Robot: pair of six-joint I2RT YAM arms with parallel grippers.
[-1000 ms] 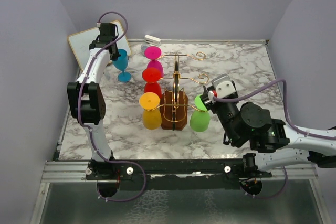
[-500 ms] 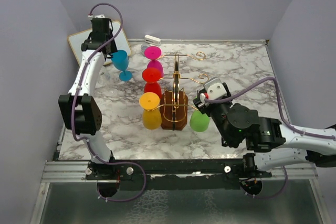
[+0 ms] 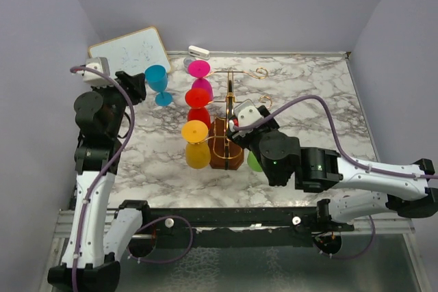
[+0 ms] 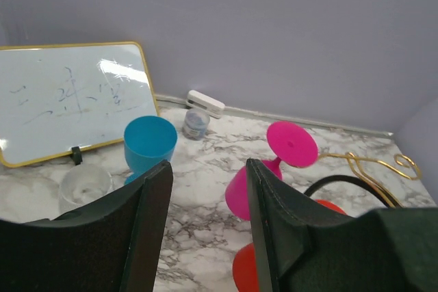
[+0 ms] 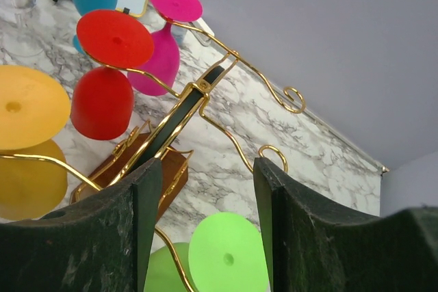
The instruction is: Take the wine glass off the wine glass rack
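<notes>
- Standing at the middle of the marble surface (image 3: 321, 94), the wine glass rack (image 3: 229, 94) rises as thin gold wire from a dark brown wooden base (image 3: 226, 148).
- Three glasses hang bowl-down on the left-side arms of the rack: the pink wine glass (image 3: 199, 68) toward the far edge, the red wine glass (image 3: 198, 97) in the middle, and the yellow wine glass (image 3: 195, 130) toward the near edge.
- The green wine glass (image 5: 228, 254) hangs bowl-down on a right-side arm, toward the near edge. In the top view the right arm covers most of it.
- The blue wine glass (image 3: 156, 75) is off the rack. It stands upright on the surface toward the far left corner, in front of the whiteboard (image 3: 130, 49) that leans at that corner.
- Left gripper (image 4: 209, 165): the jaws stand wide with nothing between them. The gripper is near the left edge, beside the blue wine glass and apart from it.
- Right gripper (image 5: 205, 165): the jaws stand wide. The gripper sits at the right side of the rack, high above the wooden base. The foot of the green wine glass shows in the gap between the jaws. Contact with either jaw cannot be told.
- A small white block (image 3: 198, 51) lies at the far edge, with a small clear jar (image 4: 196, 122) just beside it.
- A clear cup (image 4: 85, 186) stands in front of the whiteboard, to the left of the blue wine glass.
</notes>
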